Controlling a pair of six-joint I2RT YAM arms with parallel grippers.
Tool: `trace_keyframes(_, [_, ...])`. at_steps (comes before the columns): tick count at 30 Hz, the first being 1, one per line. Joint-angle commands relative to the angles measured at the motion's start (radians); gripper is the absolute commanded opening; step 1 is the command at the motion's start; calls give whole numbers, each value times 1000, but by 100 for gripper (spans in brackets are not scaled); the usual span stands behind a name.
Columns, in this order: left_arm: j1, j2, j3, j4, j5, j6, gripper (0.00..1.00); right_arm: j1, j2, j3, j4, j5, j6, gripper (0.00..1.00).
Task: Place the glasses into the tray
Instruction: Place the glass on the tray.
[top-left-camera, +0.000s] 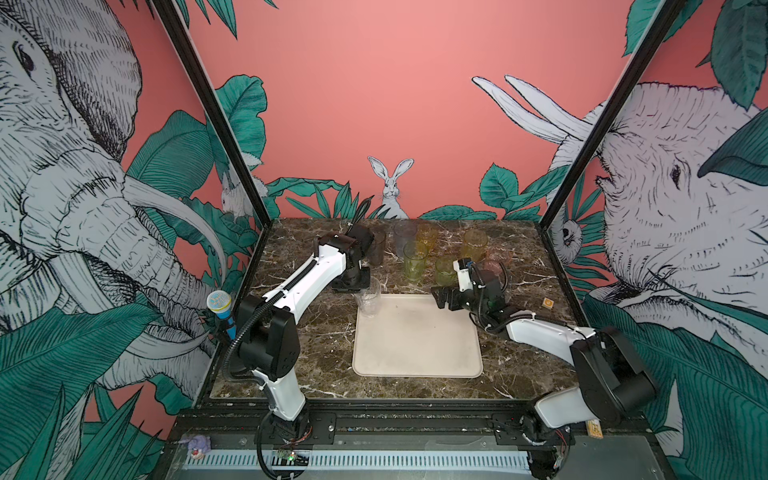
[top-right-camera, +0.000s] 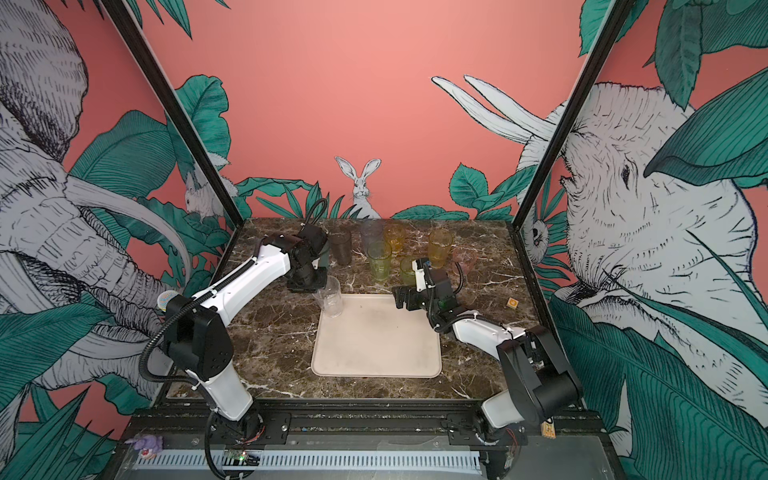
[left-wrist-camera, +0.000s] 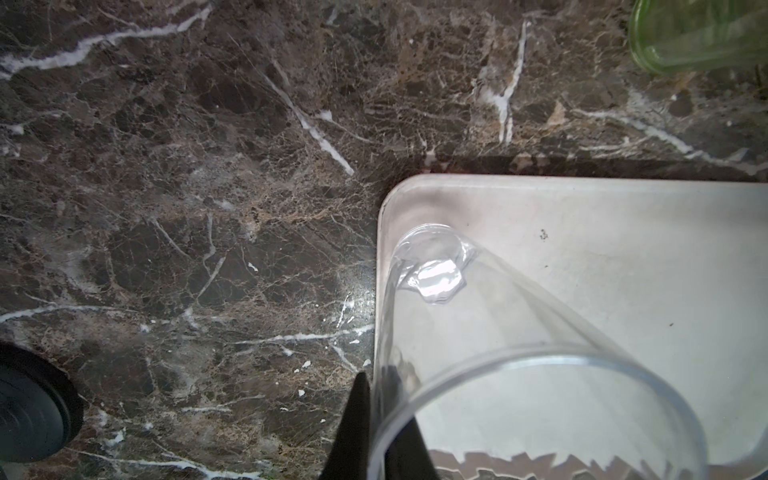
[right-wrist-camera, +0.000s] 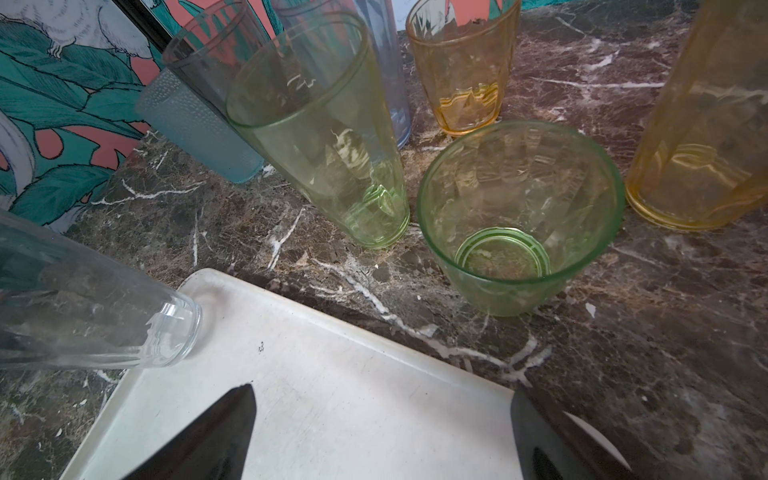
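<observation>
The cream tray lies at the table's middle. A clear tall glass stands at its far left corner, base on or just above the tray floor. My left gripper is shut on its rim wall, one finger inside and one outside. My right gripper hangs open and empty over the tray's far right corner. Behind the tray stand a tall green glass, a short green glass, and several more.
Farther back are a tall amber glass, a short yellow glass, a bluish glass, a smoky grey glass and a pink glass. A small wooden block lies at the right, a toy microphone at the left edge.
</observation>
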Motion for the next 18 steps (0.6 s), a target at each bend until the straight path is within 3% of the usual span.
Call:
trace_keyframes(1, [-4, 11, 37, -11, -19, -21, 0, 3, 5, 29, 21, -7, 1, 98])
trace_keyframes(13, [-10, 62, 58, -23, -26, -34, 2, 3, 8, 32, 19, -9, 1, 98])
trace_keyframes(15, [-13, 68, 57, -25, -25, -35, 15, 3, 10, 34, 15, -9, 1, 98])
trace_keyframes(18, [-20, 69, 56, -25, -29, -36, 23, 3, 21, 44, 3, -11, 2, 98])
